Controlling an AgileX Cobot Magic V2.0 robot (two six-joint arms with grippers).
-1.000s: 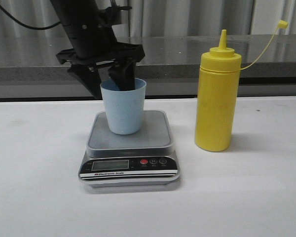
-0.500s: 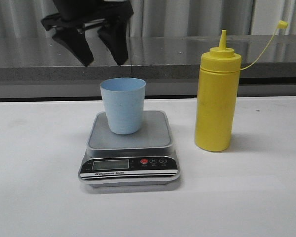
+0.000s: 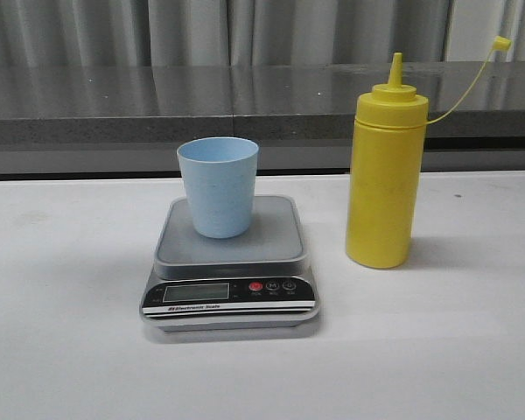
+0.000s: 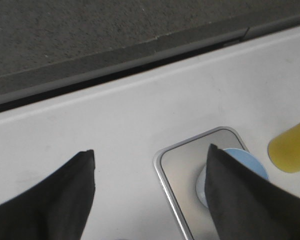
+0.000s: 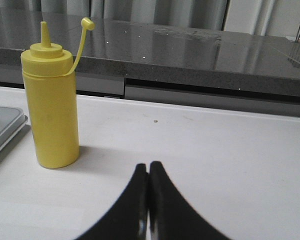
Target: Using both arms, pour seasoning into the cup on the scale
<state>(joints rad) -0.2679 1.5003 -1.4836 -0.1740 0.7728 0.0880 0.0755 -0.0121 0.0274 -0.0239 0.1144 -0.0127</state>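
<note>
Seasoning bottle upright, well apart from pressed-together right claw, left claw spread above cup.

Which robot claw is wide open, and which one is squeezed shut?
The left gripper is the open one: its two black fingers stand far apart above the scale. The right gripper is shut, fingers pressed together well away from the yellow bottle.
</note>
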